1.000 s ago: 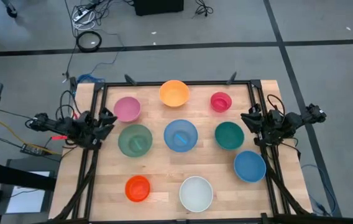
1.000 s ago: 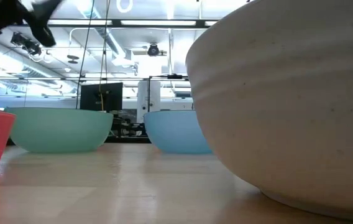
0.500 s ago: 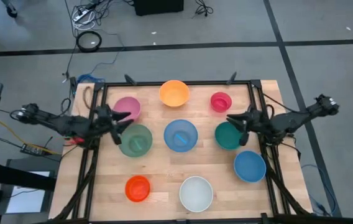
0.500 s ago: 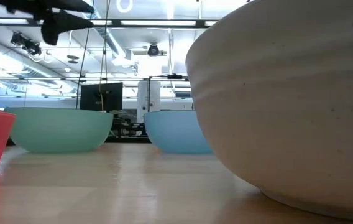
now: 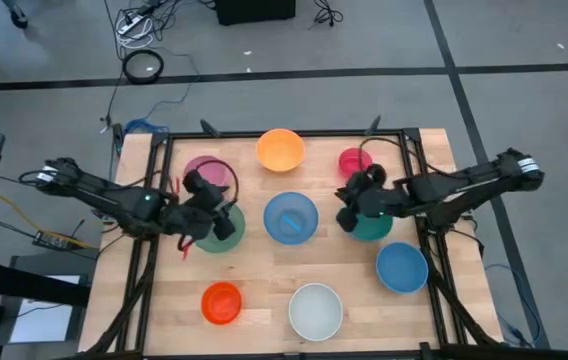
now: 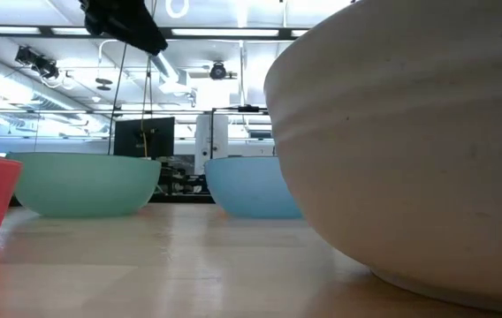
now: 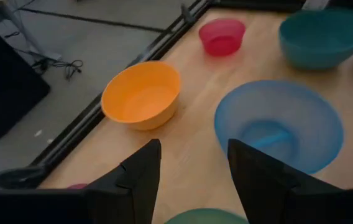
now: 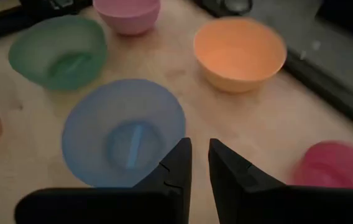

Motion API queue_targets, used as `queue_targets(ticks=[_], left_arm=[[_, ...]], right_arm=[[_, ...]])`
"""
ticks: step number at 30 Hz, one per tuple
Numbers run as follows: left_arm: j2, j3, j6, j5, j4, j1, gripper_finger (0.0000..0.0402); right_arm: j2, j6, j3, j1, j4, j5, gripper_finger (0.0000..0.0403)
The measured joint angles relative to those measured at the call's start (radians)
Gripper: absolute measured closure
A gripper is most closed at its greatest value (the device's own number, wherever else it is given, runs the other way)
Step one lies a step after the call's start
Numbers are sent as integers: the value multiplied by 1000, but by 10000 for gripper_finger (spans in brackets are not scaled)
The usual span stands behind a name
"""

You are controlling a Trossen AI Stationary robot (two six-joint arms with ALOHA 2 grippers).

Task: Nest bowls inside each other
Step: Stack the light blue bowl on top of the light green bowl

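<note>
Several plain bowls stand apart, upright on the wooden table: pink (image 5: 202, 166), orange (image 5: 280, 150), magenta (image 5: 355, 162), sage green (image 5: 226, 236), blue (image 5: 291, 217), teal (image 5: 372, 226), a second blue (image 5: 402, 267), red-orange (image 5: 221, 302) and white (image 5: 315, 311). My left gripper (image 5: 226, 220) hangs open above the sage green bowl's far rim, and its fingers (image 7: 140, 177) hold nothing. My right gripper (image 5: 347, 207) hangs over the teal bowl's left rim. It points toward the middle blue bowl (image 8: 123, 130), with only a narrow gap (image 8: 200, 163) between the fingers and nothing in it.
A black metal frame (image 5: 411, 160) runs along the table's left, right and far sides. Bare wood (image 5: 294, 265) lies between the bowls. In the low view the white bowl (image 6: 410, 141) fills the right half, and the left arm's dark end (image 6: 123, 22) shows at the top.
Both arms have lifted off their rests at the table's sides and swung inward over the table, tipping down. The left has gone toward the sage green bowl, the right toward the teal bowl. No bowl has moved.
</note>
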Motion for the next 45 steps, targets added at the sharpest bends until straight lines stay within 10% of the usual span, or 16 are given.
queue_targets(ticks=[23,45], left_arm=[[29,46,-165,232,-223,94,145],[20,47,-206,310,-2,182,89]], right_arm=[[83,-20,23,-148,57,-239,218],[335,-40,22,-340,110,-413,209]])
